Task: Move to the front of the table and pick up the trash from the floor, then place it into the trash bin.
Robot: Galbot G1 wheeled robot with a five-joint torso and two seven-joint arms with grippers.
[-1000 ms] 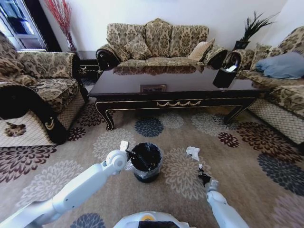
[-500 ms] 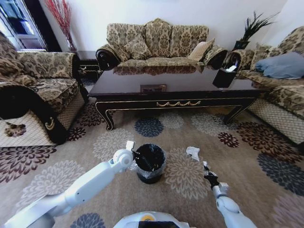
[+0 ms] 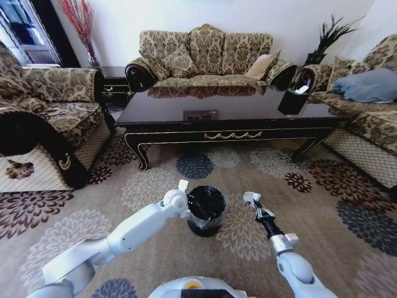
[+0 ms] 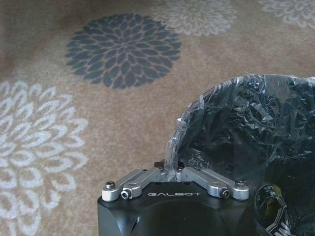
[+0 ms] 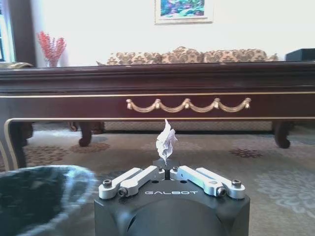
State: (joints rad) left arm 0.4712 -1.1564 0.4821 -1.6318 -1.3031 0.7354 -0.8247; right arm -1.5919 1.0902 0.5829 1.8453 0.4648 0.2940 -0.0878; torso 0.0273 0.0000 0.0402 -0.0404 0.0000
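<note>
Right gripper (image 5: 168,169) is clamped on the crumpled white tissue scrap (image 5: 166,141), lifted off the carpet; left gripper (image 4: 170,168) pinches the clear liner at the rim of the small black cylindrical bin (image 3: 206,210). Bin sits just left of the right gripper, the glossy dark coffee table (image 3: 229,118) well beyond. Step looks like transfer: next move calls for swinging left over the bin mouth, then release.

I read GALBOT in white on the black body of the left pincer (image 4: 170,170) | same GALBOT mark on the right pincer (image 5: 167,169) body | no other text legible to me
</note>
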